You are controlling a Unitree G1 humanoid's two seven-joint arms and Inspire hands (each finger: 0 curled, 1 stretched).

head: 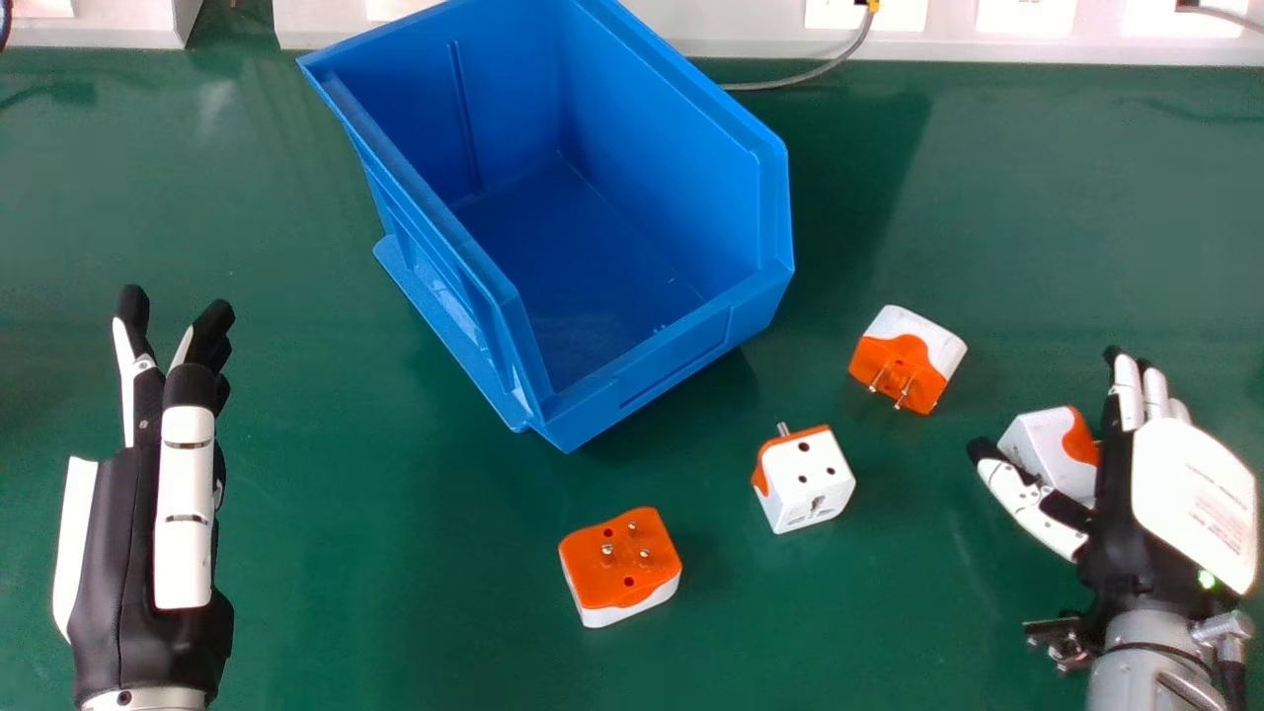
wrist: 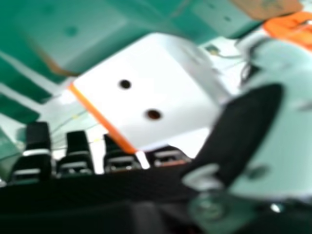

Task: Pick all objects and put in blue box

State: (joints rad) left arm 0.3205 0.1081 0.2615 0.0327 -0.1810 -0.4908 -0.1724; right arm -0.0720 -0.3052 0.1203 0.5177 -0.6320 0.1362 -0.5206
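1. Robot hand (head: pixel 186 494), the left one, is over the surface (head: pixel 326 553) with its fingers straight, released and holding nothing.
2. Next comes the blue box (head: pixel 632 380), open-topped; I'd call it stiff plastic, easily able to take all four plug adapters. I can make out no writing on it.
3. The nearest adapter (head: pixel 620 568) lies in front of the box, its orange pin side up. I'd grip its smooth side walls, clear of the metal pins.
4. The white-topped adapter (head: pixel 805 479) sits to its right, a pin poking out at the back. It looks light, hard and a bit slick; opposite sides seem the safest hold. The dark marks on it look like socket openings.
5. The tilted adapter (head: pixel 907 357) shows its pins towards me; its rounded shell could roll under an uneven pinch.
6. The last adapter (head: pixel 1047 449) lies between thumb and fingers of the right robot hand (head: pixel 1106 568), which is relaxed and unclenched; whether they touch it, I can't tell. Its flat faces suit a thumb-and-finger squeeze.
7. Small print fills a label (head: pixel 1220 518) on that hand's white back.
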